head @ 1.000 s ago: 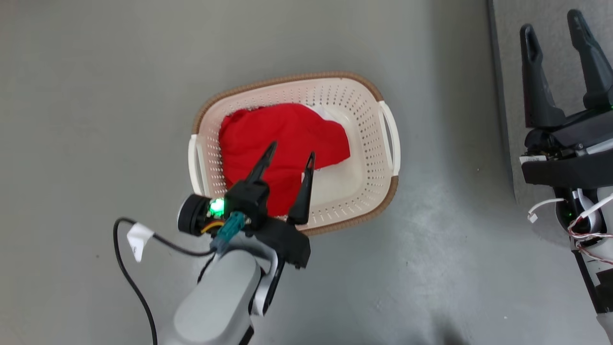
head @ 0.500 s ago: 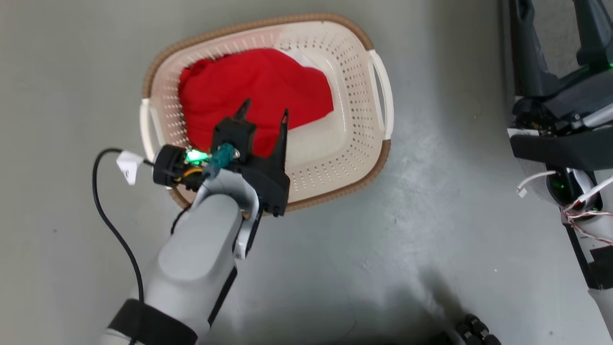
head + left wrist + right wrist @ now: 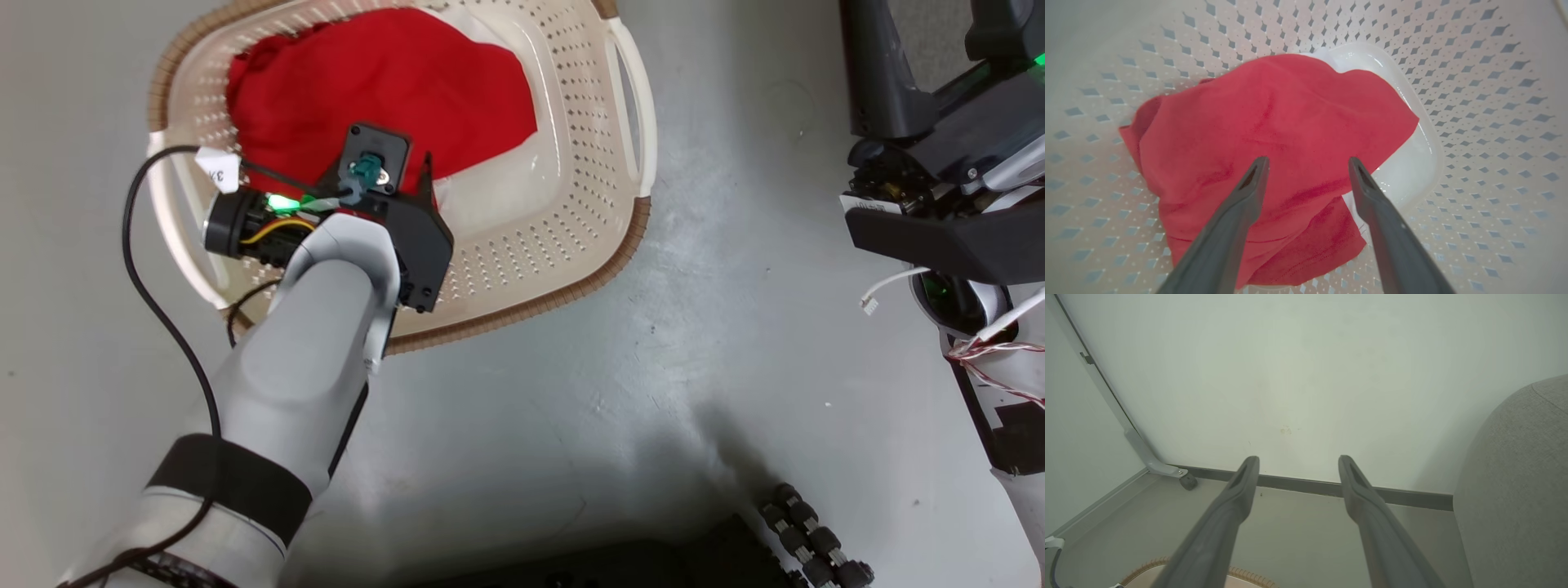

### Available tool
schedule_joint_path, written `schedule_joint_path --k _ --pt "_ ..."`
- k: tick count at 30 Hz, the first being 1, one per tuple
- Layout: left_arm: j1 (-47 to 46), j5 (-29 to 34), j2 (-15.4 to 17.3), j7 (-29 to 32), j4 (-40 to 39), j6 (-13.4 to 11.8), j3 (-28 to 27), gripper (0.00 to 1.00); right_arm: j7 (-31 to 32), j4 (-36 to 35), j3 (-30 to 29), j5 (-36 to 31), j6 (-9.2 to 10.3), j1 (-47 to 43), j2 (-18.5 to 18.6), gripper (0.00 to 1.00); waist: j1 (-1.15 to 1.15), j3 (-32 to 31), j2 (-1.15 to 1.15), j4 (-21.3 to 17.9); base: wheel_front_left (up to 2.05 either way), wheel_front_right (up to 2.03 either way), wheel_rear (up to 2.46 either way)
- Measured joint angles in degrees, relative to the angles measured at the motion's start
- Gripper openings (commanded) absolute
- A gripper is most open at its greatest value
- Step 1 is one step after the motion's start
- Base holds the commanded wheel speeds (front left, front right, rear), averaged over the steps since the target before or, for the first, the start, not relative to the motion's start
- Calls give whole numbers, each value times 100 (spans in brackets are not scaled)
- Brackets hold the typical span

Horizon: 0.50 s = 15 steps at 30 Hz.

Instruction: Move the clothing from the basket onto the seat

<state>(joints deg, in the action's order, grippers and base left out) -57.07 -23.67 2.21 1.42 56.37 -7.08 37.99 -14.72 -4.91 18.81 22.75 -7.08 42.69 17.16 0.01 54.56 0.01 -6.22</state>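
The clothing (image 3: 384,73) is a crumpled bright red heap lying in the cream perforated basket (image 3: 571,204) with a brown rim, on the grey floor. My left gripper (image 3: 1308,161) points down at a slant into the basket, open, its two fingertips spread just over the red clothing (image 3: 1274,122); I cannot tell whether they touch it. In the head view the wrist hides most of its fingers (image 3: 426,167). My right gripper (image 3: 1298,458) hangs open and empty off to the right, above the floor beside the light-grey seat (image 3: 1515,490).
A black cable with a white tag (image 3: 216,167) loops from my left wrist over the basket's left side. The robot's dark base and rollers (image 3: 808,531) sit at the bottom. A pale wall, a baseboard and a caster leg (image 3: 1188,482) stand beyond the basket.
The head camera has tipped, so the basket has slid up and left in the picture. My left gripper has swung from slanting over the basket to pointing more steeply down into it, closer to the red cloth.
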Motion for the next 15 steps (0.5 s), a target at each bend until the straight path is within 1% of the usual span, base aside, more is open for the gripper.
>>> schedule_joint_path --k 10,15 --pt "-527 497 1 421 748 0 4 100 -1 -190 67 149 0 94 -4 100 -1 408 0 -189 0 0 0" --pt "-782 811 75 586 1032 0 85 100 -1 -264 67 205 0 98 -25 100 0 573 0 -278 0 0 0"
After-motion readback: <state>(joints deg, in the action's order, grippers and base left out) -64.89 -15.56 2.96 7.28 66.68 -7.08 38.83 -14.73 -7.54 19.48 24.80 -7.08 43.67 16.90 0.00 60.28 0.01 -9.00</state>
